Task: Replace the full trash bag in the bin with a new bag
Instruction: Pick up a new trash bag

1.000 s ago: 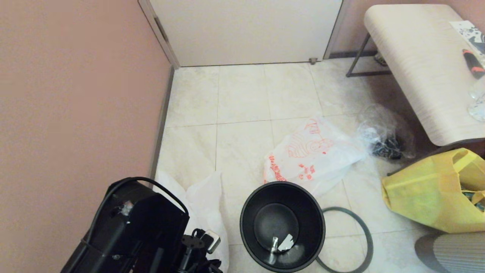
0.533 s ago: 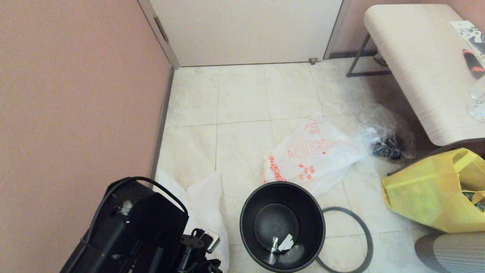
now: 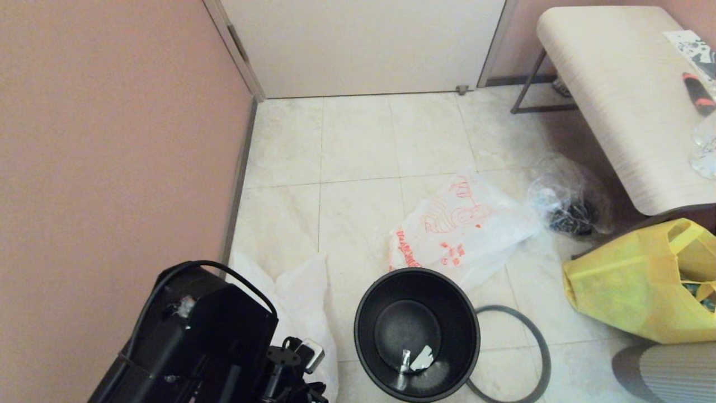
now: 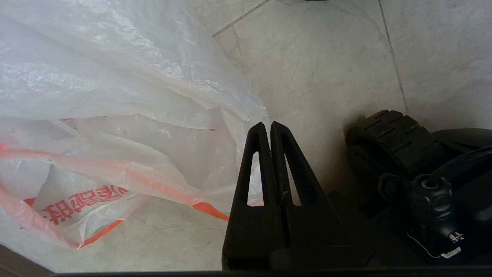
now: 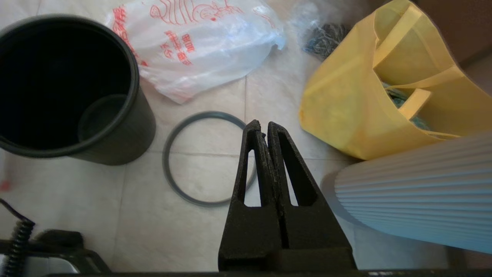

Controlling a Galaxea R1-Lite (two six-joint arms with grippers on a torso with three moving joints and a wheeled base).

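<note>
Left of the bin (image 3: 417, 333), my left gripper (image 4: 268, 129) hangs over the new bag (image 3: 305, 302), fingers pressed shut and empty; the bag's orange handle runs sideways just beside the tips. Beyond the bin lies the full bag (image 3: 464, 226). My right gripper (image 5: 264, 127), shut and empty, hovers over the hoop (image 5: 180, 184).
</note>
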